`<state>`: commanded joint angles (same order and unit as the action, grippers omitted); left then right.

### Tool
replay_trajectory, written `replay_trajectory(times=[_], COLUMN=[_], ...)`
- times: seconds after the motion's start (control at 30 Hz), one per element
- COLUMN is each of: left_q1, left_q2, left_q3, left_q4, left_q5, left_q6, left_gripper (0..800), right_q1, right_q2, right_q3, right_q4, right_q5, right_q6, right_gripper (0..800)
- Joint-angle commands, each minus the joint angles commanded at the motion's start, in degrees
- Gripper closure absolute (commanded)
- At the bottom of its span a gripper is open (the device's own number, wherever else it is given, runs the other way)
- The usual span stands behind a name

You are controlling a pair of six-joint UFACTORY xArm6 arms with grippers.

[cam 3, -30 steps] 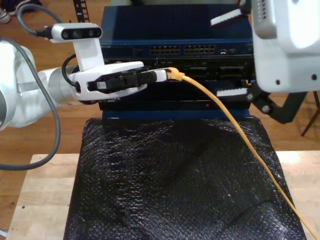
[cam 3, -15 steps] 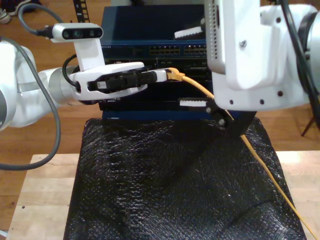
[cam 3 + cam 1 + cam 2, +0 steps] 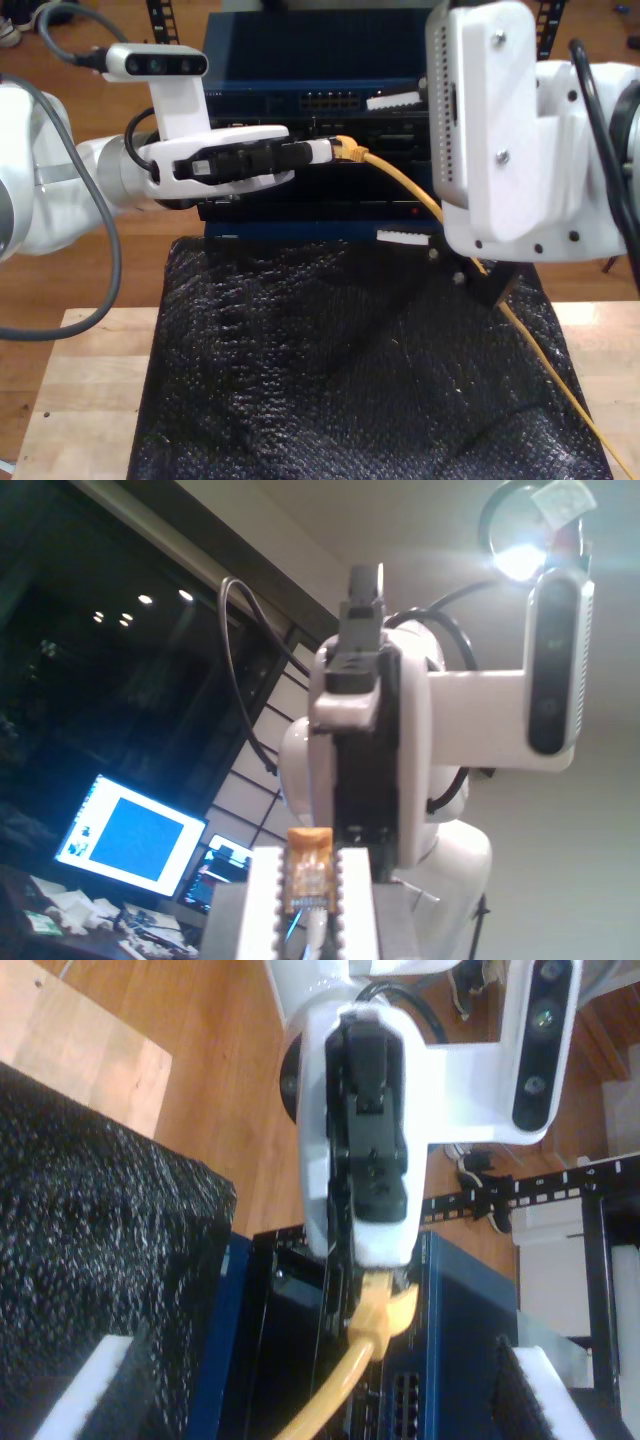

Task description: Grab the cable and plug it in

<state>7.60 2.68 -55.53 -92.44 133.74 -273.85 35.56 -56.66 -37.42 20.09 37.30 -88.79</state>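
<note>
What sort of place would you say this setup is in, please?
Probably a robotics lab or test bench with networking gear: a stack of blue rack switches with rows of ports, a wooden table under a black padded mat, and lit computer monitors on a cluttered desk.

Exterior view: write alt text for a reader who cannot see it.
My first gripper, reaching from the exterior view's left, holds the yellow cable by its plug at a dark blue equipment rack. My second gripper hangs open, near the camera at the exterior view's right, over black padding.
</note>
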Motion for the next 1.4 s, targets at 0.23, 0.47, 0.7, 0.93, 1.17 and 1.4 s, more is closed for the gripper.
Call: replay_trajectory(times=[0.23, 0.47, 0.7, 0.93, 1.17, 1.4], left_q1=[0.09, 0.00, 0.00, -0.18, -0.18, -0.18], left_q2=[0.00, 0.09, 0.09, 0.00, 0.00, 0.00], left_q3=[0.00, 0.00, 0.09, 0.09, 0.00, 0.00], left_q4=[-0.35, -0.35, -0.35, -0.35, -0.35, -0.35], left_q5=[0.18, 0.44, 0.62, 0.26, 0.26, 0.18], left_q6=[0.00, 0.00, 0.00, 0.00, 0.00, 0.00], left_gripper=[786, 785, 778, 779, 779, 779], right_q1=[-0.09, -0.09, 0.00, 0.09, 0.18, 1.49], right_q2=[-0.44, -0.44, -0.09, 0.79, 2.02, 2.99], right_q3=[0.00, 0.09, 0.09, -0.26, -0.35, -0.44], right_q4=[-1.14, -1.67, -1.67, -1.58, -1.58, -1.58], right_q5=[-1.14, -2.02, -2.73, -3.78, -5.10, -5.27], right_q6=[0.09, 0.18, 0.26, 0.44, 0.53, 0.53], right_gripper=[14, 22, 51, 113, 113, 134])
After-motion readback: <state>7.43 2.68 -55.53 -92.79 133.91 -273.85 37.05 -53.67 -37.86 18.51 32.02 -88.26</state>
